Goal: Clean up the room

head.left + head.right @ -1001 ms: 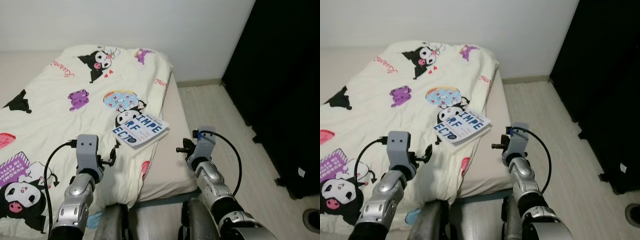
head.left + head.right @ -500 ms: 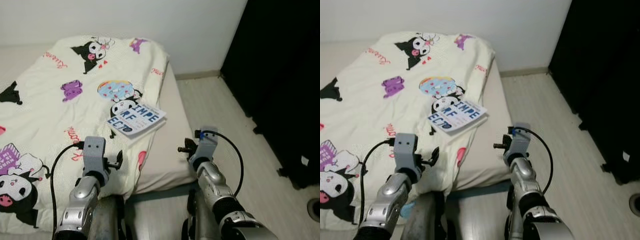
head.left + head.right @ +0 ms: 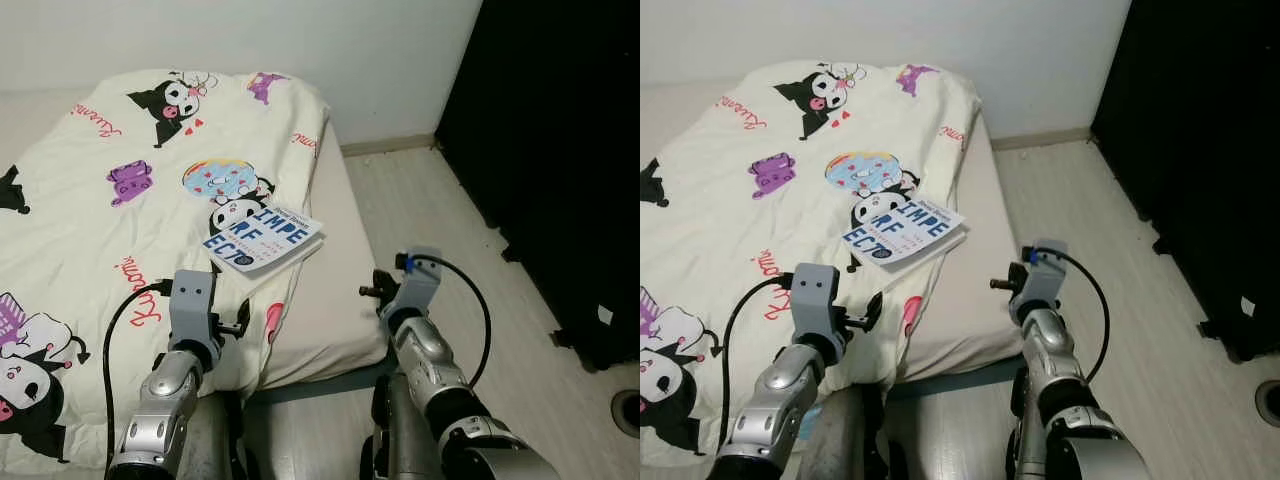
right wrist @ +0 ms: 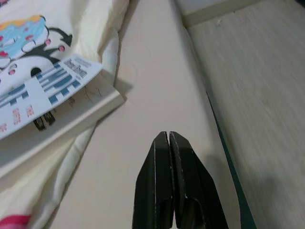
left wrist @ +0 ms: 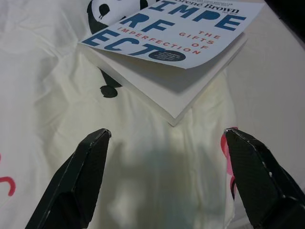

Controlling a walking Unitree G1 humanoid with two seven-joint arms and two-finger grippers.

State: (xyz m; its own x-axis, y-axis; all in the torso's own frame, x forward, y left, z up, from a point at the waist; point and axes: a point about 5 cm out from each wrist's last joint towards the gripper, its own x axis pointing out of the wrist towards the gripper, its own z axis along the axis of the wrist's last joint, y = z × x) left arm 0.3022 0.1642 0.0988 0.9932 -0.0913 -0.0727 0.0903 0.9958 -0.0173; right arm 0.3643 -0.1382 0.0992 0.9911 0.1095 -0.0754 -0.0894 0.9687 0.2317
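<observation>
A white paperback book (image 3: 262,238) with big blue letters lies on the cream cartoon-print duvet (image 3: 110,210), near the duvet's right edge. My left gripper (image 5: 167,134) is open, low over the duvet just short of the book (image 5: 176,57), with nothing between its fingers (image 5: 90,162). The right gripper shows beside the bed's near corner. My right gripper (image 4: 167,138) is shut and empty, hovering over the bare mattress (image 4: 157,90) to the right of the book (image 4: 47,105).
The bed's bare mattress strip (image 3: 335,290) runs along the duvet's right side. Pale wood floor (image 3: 420,200) lies to the right, bounded by a tall black wardrobe or curtain (image 3: 560,150). A white wall (image 3: 300,40) stands behind the bed. A dark round object (image 3: 628,412) sits at the floor's lower right.
The whole picture has shifted, so the camera has moved; the bed and book now sit further left and higher. Both arms have come down a little, left open, right shut.
</observation>
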